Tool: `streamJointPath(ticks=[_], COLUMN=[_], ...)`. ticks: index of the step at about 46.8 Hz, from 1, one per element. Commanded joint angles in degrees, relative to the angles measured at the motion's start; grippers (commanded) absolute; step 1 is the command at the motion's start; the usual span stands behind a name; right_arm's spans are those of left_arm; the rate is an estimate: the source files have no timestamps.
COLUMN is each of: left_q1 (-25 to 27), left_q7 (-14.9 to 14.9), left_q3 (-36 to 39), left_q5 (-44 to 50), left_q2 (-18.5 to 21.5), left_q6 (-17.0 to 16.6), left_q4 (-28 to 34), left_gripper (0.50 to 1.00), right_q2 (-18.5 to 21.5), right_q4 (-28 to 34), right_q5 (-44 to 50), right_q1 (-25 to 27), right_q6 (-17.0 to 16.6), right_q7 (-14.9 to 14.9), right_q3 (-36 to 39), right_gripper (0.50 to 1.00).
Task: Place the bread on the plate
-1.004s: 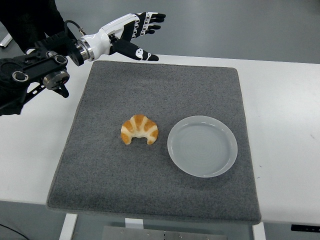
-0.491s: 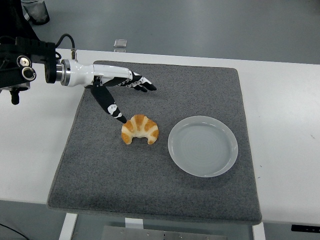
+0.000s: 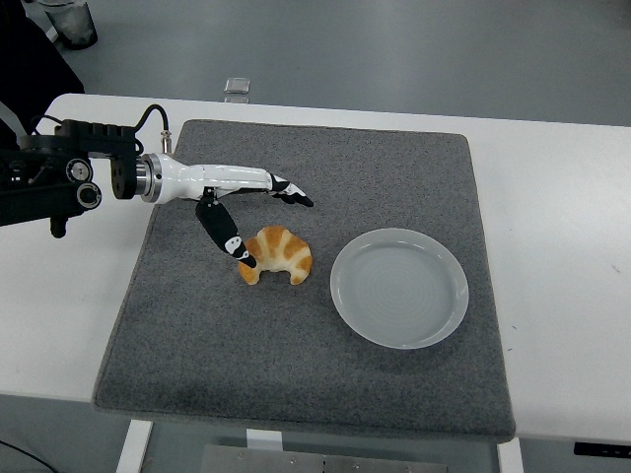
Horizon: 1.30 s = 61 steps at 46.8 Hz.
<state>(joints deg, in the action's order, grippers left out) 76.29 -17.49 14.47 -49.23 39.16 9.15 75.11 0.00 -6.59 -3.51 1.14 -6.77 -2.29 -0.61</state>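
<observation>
Even, bright light falls from overhead across my view, with no harsh glare on the white tabletop [image 3: 562,197]. Shadows are soft and faint: a thin one lies under my left hand [image 3: 242,202]. The light-grey plate [image 3: 399,288] shows gentle sheen. Everything looks sharp, edges barely distorted.

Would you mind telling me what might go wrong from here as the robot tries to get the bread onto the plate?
1. The left robot hand is open, its thumb at the left end of the bread, fingers above it. Closing unevenly could push the curved bread along the grey mat instead of gripping it.
2. The plate lies close to the right; a low carry may nudge its rim.
</observation>
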Motion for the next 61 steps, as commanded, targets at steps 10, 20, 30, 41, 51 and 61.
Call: streamJointPath(ticks=[10, 20, 30, 41, 51, 61], left_q1=[-1.0, -1.0, -1.0, -1.1, -1.1, -0.9], left_q7=[1.1, 1.1, 1.1, 1.1, 1.1, 1.1], left_q3=[0.1, 2.0, 3.3, 4.6, 5.2, 5.2], left_q5=[-0.1, -0.1, -0.2, -2.3, -2.4, -3.0], left_q2=[-3.5, -4.6, -4.6, -6.5, -7.4, -8.3], left_q6=[-1.6, -2.5, -2.8, -4.1, -4.9, -5.0], left_q4=[-2.9, -4.0, -4.1, -4.2, -4.3, -4.7], left_gripper=[0.981, 0.979, 0.975, 0.943, 0.902, 0.851], right_q2=[0.0, 0.0, 0.0, 0.0, 0.0, 0.0], right_q4=[0.0, 0.0, 0.0, 0.0, 0.0, 0.0], right_q5=[0.0, 0.0, 0.0, 0.0, -0.1, -0.1], right_q1=[0.5, 0.6, 0.6, 0.5, 0.6, 0.6], right_q6=[-0.1, -0.1, -0.2, -0.2, -0.3, -0.3], right_q7=[0.0, 0.0, 0.0, 0.0, 0.0, 0.0], right_q3=[0.0, 0.0, 0.0, 0.0, 0.0, 0.0], right_gripper=[0.952, 0.952, 0.954, 0.952, 0.952, 0.952])
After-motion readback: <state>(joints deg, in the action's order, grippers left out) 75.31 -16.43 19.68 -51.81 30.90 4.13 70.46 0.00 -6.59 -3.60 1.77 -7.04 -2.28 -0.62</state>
